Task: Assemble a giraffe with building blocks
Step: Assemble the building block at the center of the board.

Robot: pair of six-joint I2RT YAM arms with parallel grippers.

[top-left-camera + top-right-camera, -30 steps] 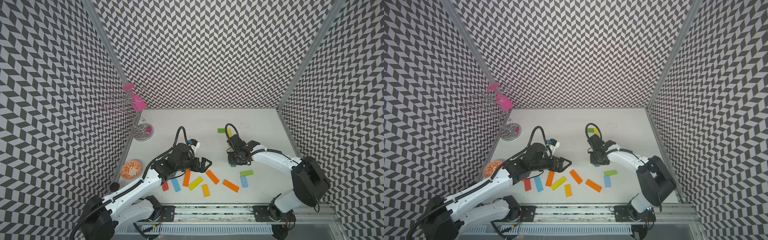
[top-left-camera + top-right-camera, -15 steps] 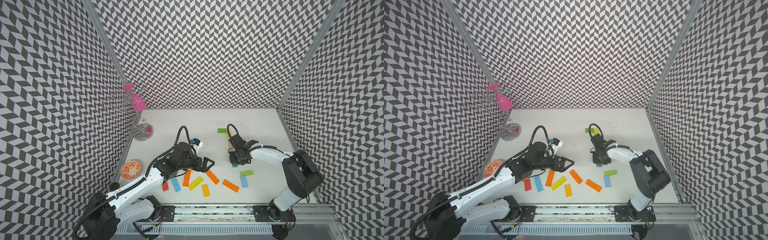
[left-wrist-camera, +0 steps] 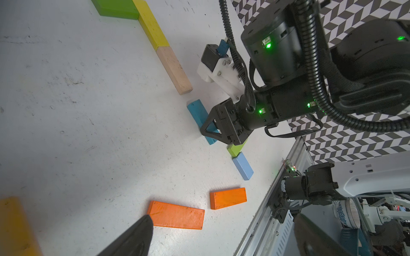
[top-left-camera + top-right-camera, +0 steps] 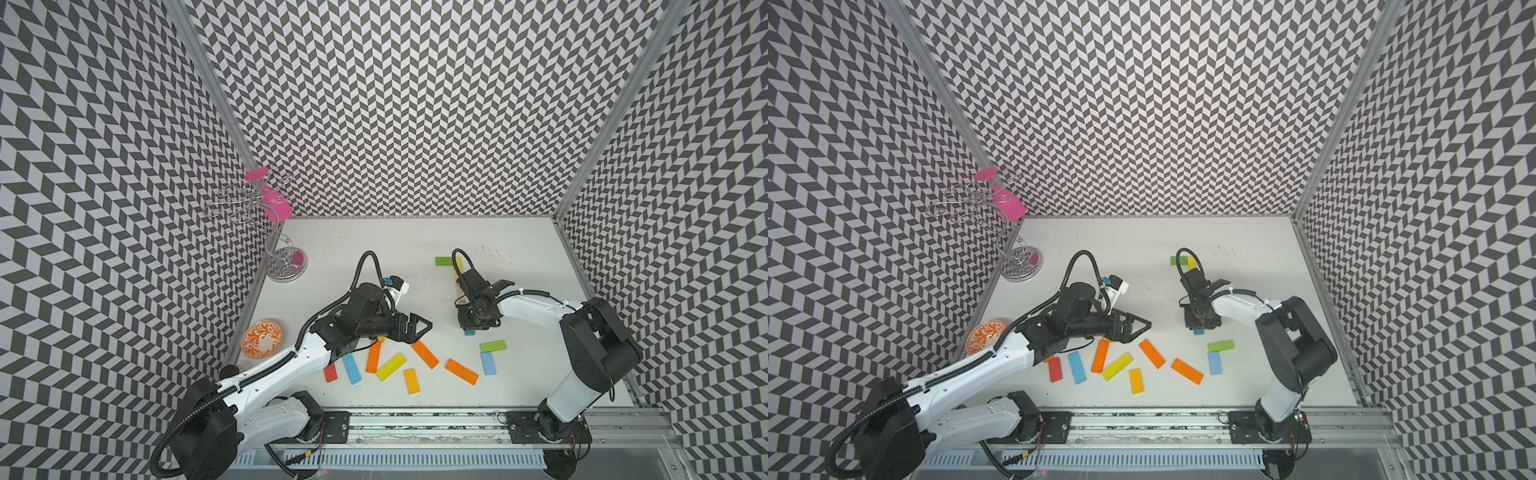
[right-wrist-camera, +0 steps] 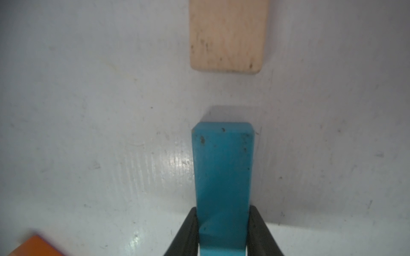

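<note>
In both top views my left arm reaches low and forward, the left gripper [image 4: 419, 329] spread wide and empty above the loose blocks [image 4: 390, 366] near the front edge. My right arm folds inward with the right gripper [image 4: 472, 326] pointing straight down at the table. From the left wrist I see it standing over a teal block [image 3: 197, 113] that lies flat, in line with the tan block [image 3: 174, 69]. From the right wrist, both black fingers [image 5: 190, 230] clamp the teal block's long sides, and a small gap parts its end from the tan block.
</note>
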